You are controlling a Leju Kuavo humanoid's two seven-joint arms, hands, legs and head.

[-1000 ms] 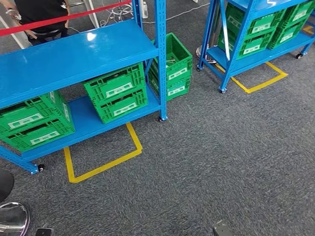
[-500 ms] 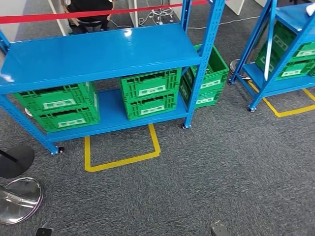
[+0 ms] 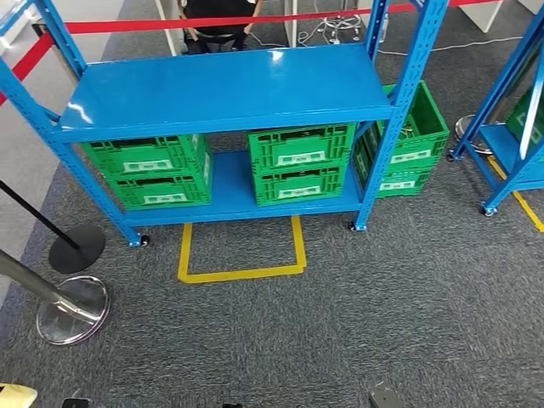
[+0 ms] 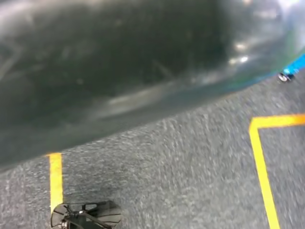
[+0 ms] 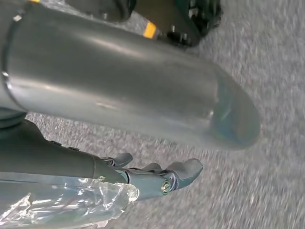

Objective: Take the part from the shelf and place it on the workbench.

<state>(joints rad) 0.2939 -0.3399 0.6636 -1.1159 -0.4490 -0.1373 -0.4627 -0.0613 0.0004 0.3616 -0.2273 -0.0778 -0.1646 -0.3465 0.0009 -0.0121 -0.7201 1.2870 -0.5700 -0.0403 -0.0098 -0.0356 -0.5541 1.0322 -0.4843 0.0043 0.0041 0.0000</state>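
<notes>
Camera's swung round so the blue shelf (image 3: 224,89) sits square ahead, part presumably in a green crate (image 3: 298,161) well beyond the right hand (image 5: 158,179) whose fingers (image 5: 187,168) hang loosely open, empty; left unclear, overshooting's the risk.

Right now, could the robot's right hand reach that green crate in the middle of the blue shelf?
Probably not yet. The right hand hangs low over the carpet, and the middle green crate sits on the lower shelf beyond open floor.
</notes>
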